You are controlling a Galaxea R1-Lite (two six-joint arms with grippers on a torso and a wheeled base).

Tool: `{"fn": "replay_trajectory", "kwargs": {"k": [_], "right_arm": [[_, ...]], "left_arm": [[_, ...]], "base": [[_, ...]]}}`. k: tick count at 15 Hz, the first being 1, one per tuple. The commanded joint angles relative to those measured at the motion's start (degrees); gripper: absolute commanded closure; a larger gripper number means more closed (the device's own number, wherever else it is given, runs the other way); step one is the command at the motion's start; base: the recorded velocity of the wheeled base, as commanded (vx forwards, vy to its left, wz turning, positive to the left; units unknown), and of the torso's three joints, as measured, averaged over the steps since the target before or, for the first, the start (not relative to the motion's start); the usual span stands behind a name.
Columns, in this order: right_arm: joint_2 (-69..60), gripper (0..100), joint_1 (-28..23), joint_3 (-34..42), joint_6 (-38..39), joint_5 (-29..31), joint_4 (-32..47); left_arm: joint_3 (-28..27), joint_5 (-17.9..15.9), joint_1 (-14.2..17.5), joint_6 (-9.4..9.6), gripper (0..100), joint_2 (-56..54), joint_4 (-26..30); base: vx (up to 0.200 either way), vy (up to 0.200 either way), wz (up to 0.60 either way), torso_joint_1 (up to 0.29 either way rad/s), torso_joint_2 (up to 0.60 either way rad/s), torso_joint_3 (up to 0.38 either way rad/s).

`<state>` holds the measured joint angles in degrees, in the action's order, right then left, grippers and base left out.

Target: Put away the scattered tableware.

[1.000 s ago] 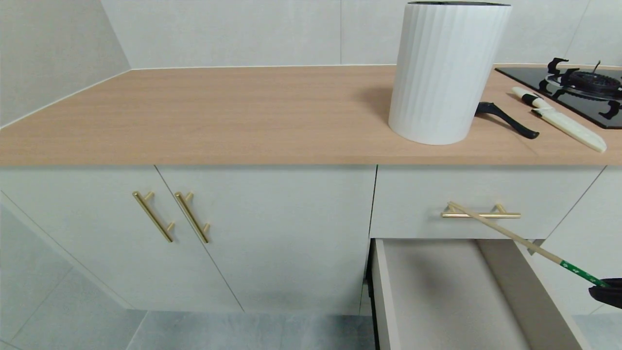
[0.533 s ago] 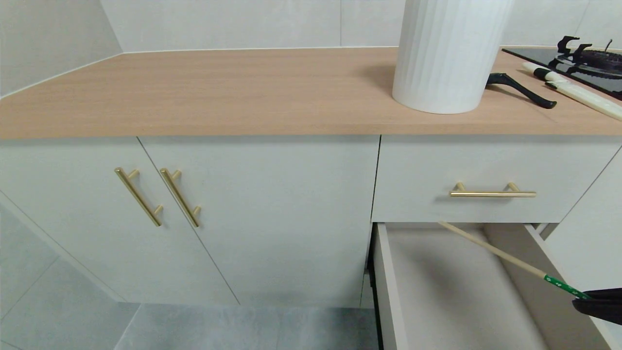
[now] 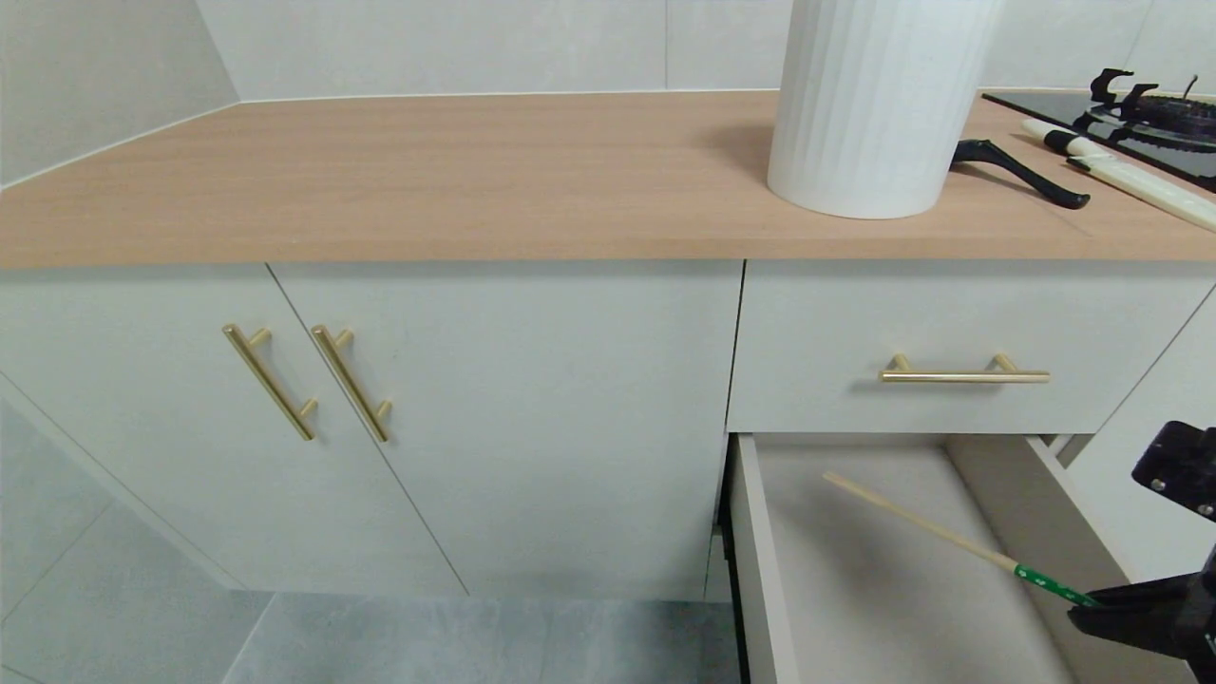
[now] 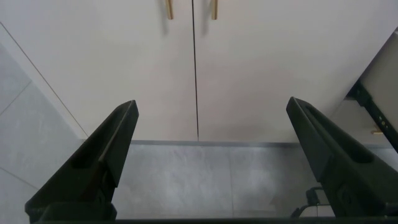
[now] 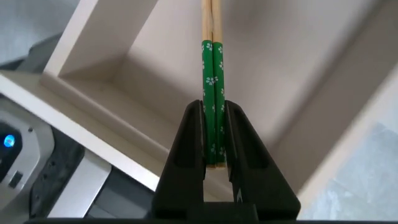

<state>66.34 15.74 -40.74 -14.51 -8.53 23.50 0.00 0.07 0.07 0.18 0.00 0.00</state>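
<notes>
Wood-pale chopsticks (image 3: pixel 936 532), green at the butt, clenched as a pair in the right hand (image 3: pixel 1083 608) — gripped by the very ends, probably for slanting the tips deep into the open drawer (image 3: pixel 755 551) before letting go. Left hand (image 4: pixel 211 109) spread wide, grasping nothing, off beside the drawer. Knife (image 3: pixel 1130 176) lying on the surface (image 3: pixel 427 180) above the drawer — judged next in line.

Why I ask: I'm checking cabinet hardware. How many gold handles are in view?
3. Two gold handles sit on the cupboard doors, a third on the closed drawer; the open drawer's own may be hidden.
</notes>
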Motion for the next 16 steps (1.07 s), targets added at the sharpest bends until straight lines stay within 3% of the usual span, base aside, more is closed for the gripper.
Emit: {"fn": "replay_trajectory", "kwargs": {"k": [1,6,10,16], "right_arm": [[5.47,100,2.1,0.66,0.71,0.18,-1.53],[22.43,100,6.41,-5.31,18.81,2.82,-3.55],[30.07,100,8.43,-5.4,29.45,5.19,-13.66],[42.64,100,13.35,-5.84,40.26,20.4,-23.68]], "left_arm": [[0.0,0.01,0.01,-0.01,0,0.09,0.0],[0.0,0.01,0.01,-0.01,0,0.0,0.0],[0.0,0.01,0.01,-0.01,0,0.09,0.0],[0.0,0.01,0.01,-0.01,0,0.09,0.0]], "base": [[0.0,0.0,0.0,0.0,0.0,0.0],[0.0,0.0,0.0,0.0,0.0,0.0],[0.0,0.0,0.0,0.0,0.0,0.0],[0.0,0.0,0.0,0.0,0.0,0.0]]}}
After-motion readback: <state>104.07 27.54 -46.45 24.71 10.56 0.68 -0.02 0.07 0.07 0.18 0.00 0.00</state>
